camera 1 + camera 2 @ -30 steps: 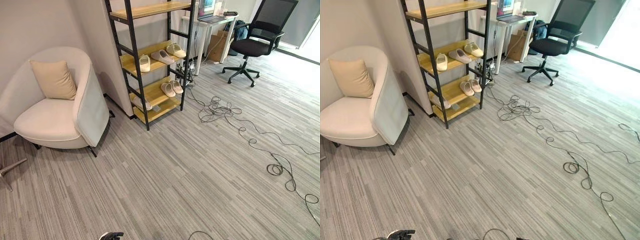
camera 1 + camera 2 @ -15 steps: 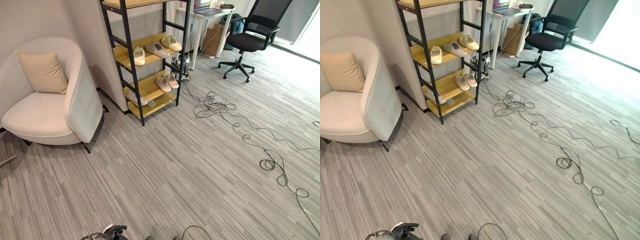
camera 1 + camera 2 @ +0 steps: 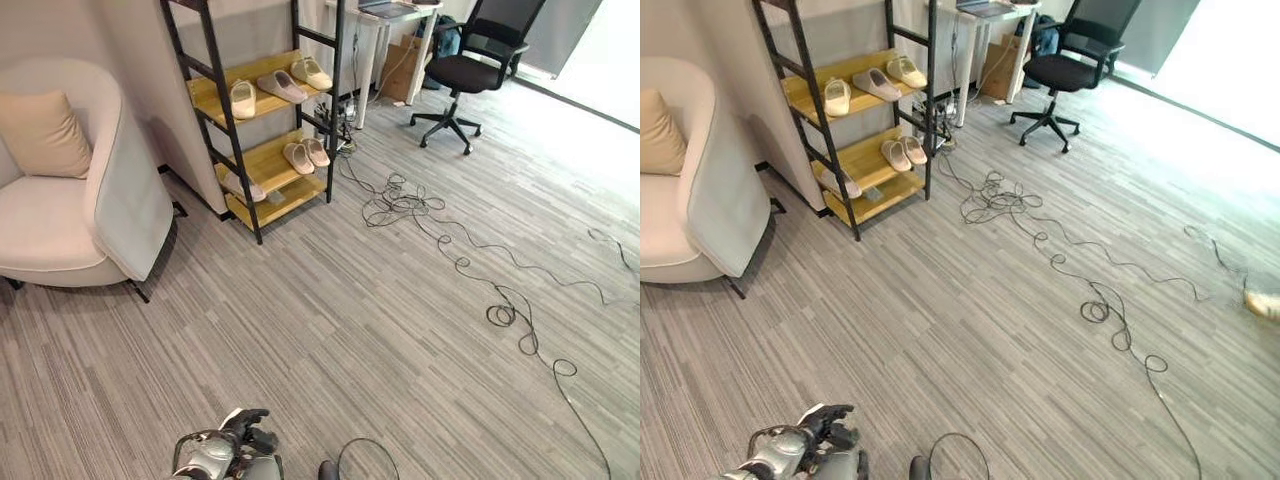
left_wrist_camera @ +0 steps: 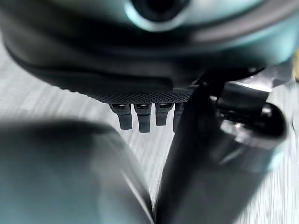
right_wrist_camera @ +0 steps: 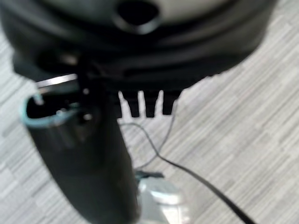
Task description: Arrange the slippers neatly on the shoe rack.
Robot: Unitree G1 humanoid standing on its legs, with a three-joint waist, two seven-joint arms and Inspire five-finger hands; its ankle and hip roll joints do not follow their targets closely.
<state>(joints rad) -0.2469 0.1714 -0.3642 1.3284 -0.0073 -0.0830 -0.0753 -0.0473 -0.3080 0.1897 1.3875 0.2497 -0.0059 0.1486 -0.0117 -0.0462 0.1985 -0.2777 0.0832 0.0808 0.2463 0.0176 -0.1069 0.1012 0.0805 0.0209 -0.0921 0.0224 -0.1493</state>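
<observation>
**Slippers lying far ahead and to the left of the right hand**

The slippers are being carried by the shoe rack point(image 3: 262, 165), which is standing against the wall at the far left of the floor point(image 3: 380, 300), beside the armchair point(image 3: 70, 190). On the middle shelf, three are being shown: one slipper point(image 3: 242, 98) near the shelf's left end, a grey slipper point(image 3: 282, 86) at its middle lying askew, and a cream slipper point(image 3: 311, 72) at the right end. On the lower shelf a pair of slippers point(image 3: 305, 155) is sitting side by side toward the right edge, long axes running front to back, and another slipper point(image 3: 244, 186) is lying at the left end of the lowest level, partly hidden by the frame.

The left hand point(image 3: 240, 440) is being held low, well apart from the rack; in its wrist view the fingers point(image 4: 142, 119) are hanging straight and relaxed, holding nothing. The right hand point(image 5: 140, 70) is being seen in its own wrist view, its fingers point(image 5: 149, 105) likewise straight and empty over the floor and a black cable.

The rack is judged to lie ahead and leftward, so the left hand is being placed nearer. An approach across the floor is judged necessary before any reach, with the loose cables point(image 3: 450, 250) lying to the right of that path.
</observation>
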